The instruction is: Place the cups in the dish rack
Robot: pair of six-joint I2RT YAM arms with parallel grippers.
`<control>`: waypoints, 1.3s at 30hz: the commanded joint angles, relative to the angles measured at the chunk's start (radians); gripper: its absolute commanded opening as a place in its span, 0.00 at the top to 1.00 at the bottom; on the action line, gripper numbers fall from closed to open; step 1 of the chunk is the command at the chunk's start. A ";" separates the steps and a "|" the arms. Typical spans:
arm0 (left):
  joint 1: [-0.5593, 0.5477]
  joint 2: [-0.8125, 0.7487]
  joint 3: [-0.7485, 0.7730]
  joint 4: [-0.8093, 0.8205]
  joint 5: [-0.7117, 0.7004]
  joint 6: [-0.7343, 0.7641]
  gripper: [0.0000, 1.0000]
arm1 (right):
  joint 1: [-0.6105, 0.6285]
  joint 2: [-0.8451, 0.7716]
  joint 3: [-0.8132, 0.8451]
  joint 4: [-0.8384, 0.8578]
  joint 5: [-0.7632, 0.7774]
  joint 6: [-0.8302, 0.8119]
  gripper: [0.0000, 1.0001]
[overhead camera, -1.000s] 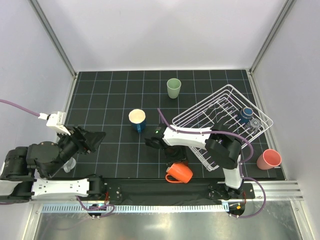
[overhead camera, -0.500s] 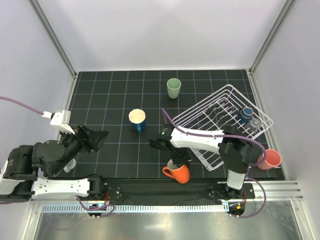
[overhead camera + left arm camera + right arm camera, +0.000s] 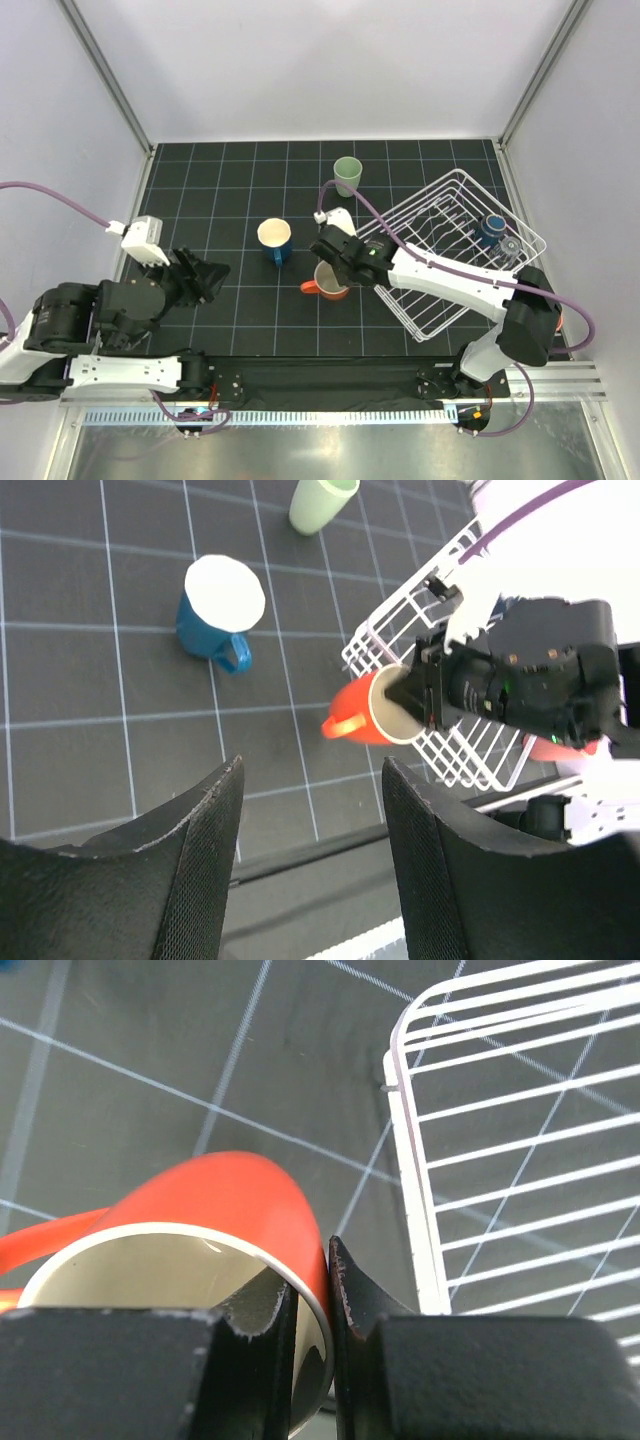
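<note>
Black gridded tabletop (image 3: 200,180) carries the white dish rack (image 3: 440,210). Beside its left corner the right hand (image 3: 312,1290) pinches the orange mug (image 3: 220,1200) by its rim; the left hand (image 3: 312,780) hangs spread.

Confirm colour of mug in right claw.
The mug is orange, cream inside; best in left wrist view.

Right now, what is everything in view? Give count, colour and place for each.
orange mug: one, orange, pale inside, tilted, just left of the rack
blue mug: one, blue, cream inside, mid-mat
tumbler: one, pale green, far middle of mat
dish rack: one, white wire, right side
dark blue cup: one, in the rack's far right end
clear glass: one, beside that cup
mat: one, black with pale grid
left tool: open, empty, near left
right tool: shut on the orange mug's wall
</note>
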 commanded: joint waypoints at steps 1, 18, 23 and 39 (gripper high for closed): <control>0.002 0.050 -0.011 -0.065 0.045 -0.130 0.43 | -0.012 -0.035 -0.099 0.234 -0.113 -0.234 0.96; 0.059 0.251 -0.106 -0.017 0.299 -0.052 0.38 | -0.013 -0.182 -0.236 0.222 -0.327 -0.309 0.39; 0.298 0.300 -0.161 0.191 0.555 0.110 0.38 | -0.020 -0.237 -0.105 0.049 -0.242 -0.251 0.30; 0.516 0.856 -0.007 0.399 1.059 0.423 0.30 | -0.256 -0.650 -0.133 -0.347 -0.135 0.054 0.16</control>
